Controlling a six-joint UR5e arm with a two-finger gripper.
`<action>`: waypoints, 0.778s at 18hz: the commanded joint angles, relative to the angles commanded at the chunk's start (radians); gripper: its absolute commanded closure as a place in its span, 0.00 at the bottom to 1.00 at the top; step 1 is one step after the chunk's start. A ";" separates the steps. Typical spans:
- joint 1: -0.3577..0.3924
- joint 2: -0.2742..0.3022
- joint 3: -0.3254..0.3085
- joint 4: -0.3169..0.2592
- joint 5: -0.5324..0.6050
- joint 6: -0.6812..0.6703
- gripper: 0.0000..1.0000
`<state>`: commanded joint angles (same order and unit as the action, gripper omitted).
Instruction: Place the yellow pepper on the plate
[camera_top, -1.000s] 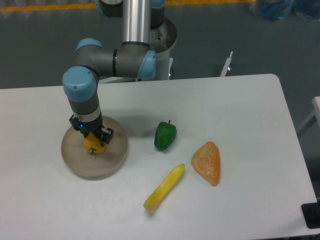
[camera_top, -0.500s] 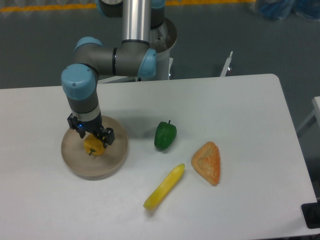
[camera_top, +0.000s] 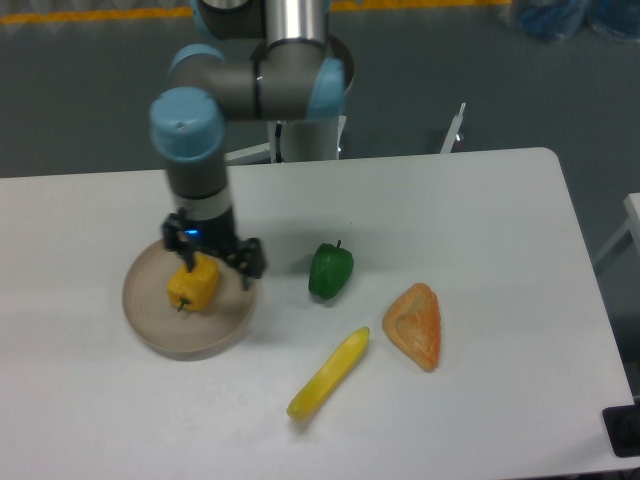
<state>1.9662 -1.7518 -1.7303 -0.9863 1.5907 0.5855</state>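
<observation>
On the plate (camera_top: 160, 335), at the left of the white worktop (camera_top: 450, 220), the yellow pepper (camera_top: 192, 285) is sitting free, lying a little toward the plate's middle with its dark stem end pointing down toward the near rim. Just above and to the right of it the gripper (camera_top: 218, 262) is hanging with its fingers (camera_top: 252, 262) spread wide, gripping nothing; one dark finger is showing at the pepper's upper edge and the other over the plate's right rim, so no grip on the pepper is reading from this view. Judging by this, the placing step is looking done and only clearing the arm is left. Handling note: the pepper is looking like a small, light, rigid moulded piece with a smooth, probably slick, lobed skin; it is likely rolling easily on its rounded sides, and the shallow rim is giving little stop. If a re-grasp is needed, taking it across the broad mid-body between two lobes is seeming safer than near the tapering stem end. Green pepper (camera_top: 330, 271), long yellow piece (camera_top: 328, 374) and orange wedge (camera_top: 414, 326) are lying well apart to the right
</observation>
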 joint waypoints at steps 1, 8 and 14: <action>0.034 0.000 -0.002 0.000 0.000 0.037 0.00; 0.227 -0.034 0.052 0.011 0.083 0.380 0.00; 0.243 -0.034 0.075 0.008 0.117 0.424 0.00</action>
<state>2.2089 -1.7856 -1.6552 -0.9787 1.7073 1.0094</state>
